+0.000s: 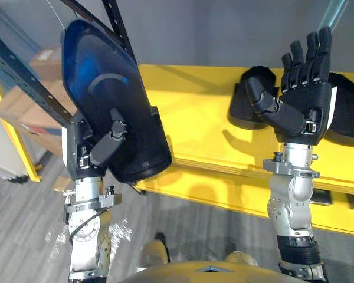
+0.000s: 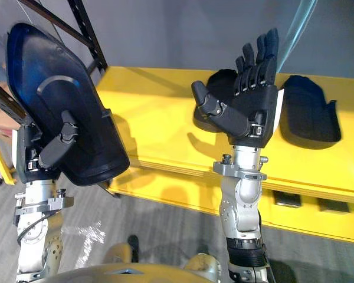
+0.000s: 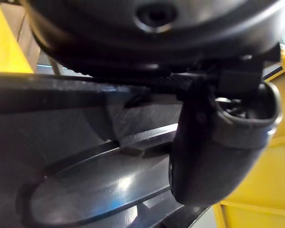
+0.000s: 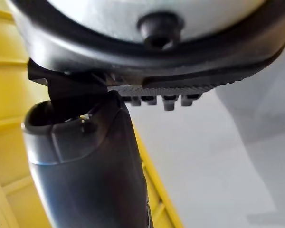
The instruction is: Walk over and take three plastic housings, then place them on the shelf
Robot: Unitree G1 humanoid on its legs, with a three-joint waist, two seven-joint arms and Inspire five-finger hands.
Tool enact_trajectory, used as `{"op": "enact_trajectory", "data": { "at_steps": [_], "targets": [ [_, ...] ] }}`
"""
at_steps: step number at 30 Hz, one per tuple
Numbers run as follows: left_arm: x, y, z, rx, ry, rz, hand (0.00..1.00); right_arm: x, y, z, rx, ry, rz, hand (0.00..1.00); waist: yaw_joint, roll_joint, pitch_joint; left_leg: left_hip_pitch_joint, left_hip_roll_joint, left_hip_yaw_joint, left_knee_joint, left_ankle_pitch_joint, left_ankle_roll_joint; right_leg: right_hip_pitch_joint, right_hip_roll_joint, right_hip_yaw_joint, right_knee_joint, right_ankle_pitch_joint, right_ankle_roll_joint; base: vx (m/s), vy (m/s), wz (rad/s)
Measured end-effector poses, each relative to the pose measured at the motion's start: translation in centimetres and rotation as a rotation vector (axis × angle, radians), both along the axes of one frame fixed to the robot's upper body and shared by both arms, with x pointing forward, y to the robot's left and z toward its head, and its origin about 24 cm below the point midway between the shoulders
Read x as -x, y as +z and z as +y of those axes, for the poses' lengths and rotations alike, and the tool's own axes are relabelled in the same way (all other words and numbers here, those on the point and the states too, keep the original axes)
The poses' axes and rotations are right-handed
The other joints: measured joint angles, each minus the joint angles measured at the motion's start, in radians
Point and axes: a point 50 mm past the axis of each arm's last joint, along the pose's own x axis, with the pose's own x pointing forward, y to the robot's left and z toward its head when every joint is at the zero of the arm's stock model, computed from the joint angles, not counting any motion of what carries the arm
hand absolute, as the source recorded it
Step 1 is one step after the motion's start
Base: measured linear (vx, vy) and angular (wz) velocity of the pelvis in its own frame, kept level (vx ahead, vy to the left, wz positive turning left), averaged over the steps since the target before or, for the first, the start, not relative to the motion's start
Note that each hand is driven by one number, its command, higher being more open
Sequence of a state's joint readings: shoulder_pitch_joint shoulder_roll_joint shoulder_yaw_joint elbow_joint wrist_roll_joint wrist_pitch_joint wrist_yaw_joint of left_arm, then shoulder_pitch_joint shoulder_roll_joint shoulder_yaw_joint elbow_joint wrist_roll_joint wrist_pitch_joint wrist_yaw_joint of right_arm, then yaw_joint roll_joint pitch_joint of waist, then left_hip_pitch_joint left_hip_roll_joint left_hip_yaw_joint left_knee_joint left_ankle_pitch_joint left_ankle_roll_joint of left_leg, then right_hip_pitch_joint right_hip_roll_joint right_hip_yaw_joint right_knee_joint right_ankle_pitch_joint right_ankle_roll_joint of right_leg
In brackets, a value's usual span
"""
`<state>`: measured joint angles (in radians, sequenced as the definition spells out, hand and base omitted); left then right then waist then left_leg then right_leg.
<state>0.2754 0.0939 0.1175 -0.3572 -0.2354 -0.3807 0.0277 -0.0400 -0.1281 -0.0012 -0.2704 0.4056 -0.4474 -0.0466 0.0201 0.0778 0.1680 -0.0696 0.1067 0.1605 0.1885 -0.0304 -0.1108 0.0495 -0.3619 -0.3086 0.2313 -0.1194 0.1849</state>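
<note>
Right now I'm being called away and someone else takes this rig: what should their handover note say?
Left hand: shut on a plastic housing, thumb on its inner face, held up left of the yellow shelf.
Right hand: open, empty, raised before the shelf.
Done: two on the shelf, a middle housing and a right housing.
Left: set the held one down there.

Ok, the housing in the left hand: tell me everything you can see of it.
The plastic housing is a dark, glossy shell with a rounded top. Its hollow side faces the camera, showing a bluish sheen and a raised curved rib inside. It is held up off any surface, upright and tilted, at the left end of the yellow shelf. The left hand grips its lower part, with the thumb pressed on the inner face and the fingers hidden behind the shell. Nothing else visibly touches it.
</note>
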Motion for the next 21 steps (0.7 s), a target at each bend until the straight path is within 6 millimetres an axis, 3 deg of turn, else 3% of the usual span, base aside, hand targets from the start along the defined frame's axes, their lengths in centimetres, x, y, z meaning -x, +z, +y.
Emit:
{"op": "enact_trajectory", "data": {
  "at_steps": [1, 2, 4, 6, 8, 10, 13, 15, 19, 21],
  "targets": [
    [0.1, 0.1, 0.3, -0.014, 0.003, -0.001, 0.0, 0.1, -0.4, 0.4, -0.023, 0.005, 0.018, 1.0, 0.002, -0.017, 0.003, 0.005, -0.024, 0.019, 0.002, -0.01, 0.011, 0.003, -0.023, 0.016, -0.015, 0.013, 0.008, 0.05, 0.358, -0.42],
    [0.2, 0.2, 0.9, -0.023, 0.005, 0.005, 0.0, 0.2, -1.2, 1.1, -0.048, 0.02, 0.051, 1.0, 0.007, -0.035, 0.001, 0.007, -0.048, 0.05, 0.01, -0.03, 0.027, 0.004, -0.047, 0.033, -0.043, 0.044, -0.014, 0.04, 0.256, -0.4],
    [0.4, 0.1, 1.8, 0.022, -0.012, 0.007, 0.0, -0.1, -2.1, 2.4, -0.069, 0.065, 0.097, 1.0, 0.01, -0.044, 0.001, 0.017, -0.042, 0.098, 0.029, -0.055, 0.049, -0.003, -0.05, 0.011, -0.065, 0.13, -0.03, 0.02, 0.232, -0.74],
    [0.5, 0.3, 2.1, 0.037, -0.031, -0.004, 0.0, -0.2, -2.7, 3.3, -0.072, 0.096, 0.122, 1.0, 0.008, -0.051, -0.001, 0.041, -0.019, 0.145, 0.019, -0.06, 0.06, -0.012, -0.014, -0.013, -0.078, 0.161, -0.041, 0.02, 0.116, -0.76],
    [-0.2, 0.6, 1.6, 0.028, -0.093, -0.011, 0.0, -0.1, -2.8, 3.4, -0.04, 0.09, 0.13, 1.0, -0.022, -0.067, -0.014, 0.035, -0.003, 0.148, 0.014, -0.06, 0.059, 0.0, 0.069, 0.006, -0.155, 0.159, -0.047, 0.02, 0.012, -0.25],
    [-1.4, 1.1, 0.2, 0.028, -0.17, -0.016, 0.0, -0.1, -2.9, 2.9, -0.04, 0.066, 0.135, 1.0, -0.039, -0.078, -0.021, 0.013, -0.007, 0.138, 0.016, -0.056, 0.056, 0.003, 0.074, 0.011, -0.183, 0.161, -0.043, 0.02, -0.009, 0.17],
    [-2.8, 1.6, -2.7, 0.04, -0.313, -0.028, 0.0, 0.1, -3.4, 1.8, -0.032, 0.025, 0.165, 1.0, -0.06, -0.064, -0.02, 0.001, -0.009, 0.111, -0.008, -0.027, 0.047, -0.002, 0.089, 0.009, -0.185, 0.157, -0.047, 0.01, -0.025, 0.23],
    [-3.3, 2.0, -3.5, 0.028, -0.366, -0.036, 0.0, 0.1, -3.4, 1.2, 0.017, 0.025, 0.178, 1.0, -0.068, -0.049, -0.021, 0.003, 0.001, 0.107, -0.042, -0.002, 0.037, -0.014, 0.105, 0.012, -0.185, 0.154, -0.05, 0.01, -0.079, 0.05],
    [-5.0, 1.8, -2.9, -0.007, -0.308, 0.004, 0.0, 0.0, -3.3, 0.5, 0.102, 0.058, 0.182, 1.0, -0.078, -0.032, -0.024, 0.015, 0.031, 0.124, -0.055, 0.01, 0.026, -0.027, 0.137, 0.047, -0.185, 0.153, -0.051, -0.02, -0.072, -0.21],
    [-7.0, 0.6, -1.3, -0.028, -0.205, 0.089, 0.0, 0.0, -3.2, 0.3, 0.109, 0.087, 0.177, 1.0, -0.088, -0.027, -0.021, 0.033, 0.042, 0.148, -0.06, 0.012, 0.021, -0.031, 0.147, 0.075, -0.183, 0.153, -0.052, -0.06, -0.042, -0.35]
  ]
}}
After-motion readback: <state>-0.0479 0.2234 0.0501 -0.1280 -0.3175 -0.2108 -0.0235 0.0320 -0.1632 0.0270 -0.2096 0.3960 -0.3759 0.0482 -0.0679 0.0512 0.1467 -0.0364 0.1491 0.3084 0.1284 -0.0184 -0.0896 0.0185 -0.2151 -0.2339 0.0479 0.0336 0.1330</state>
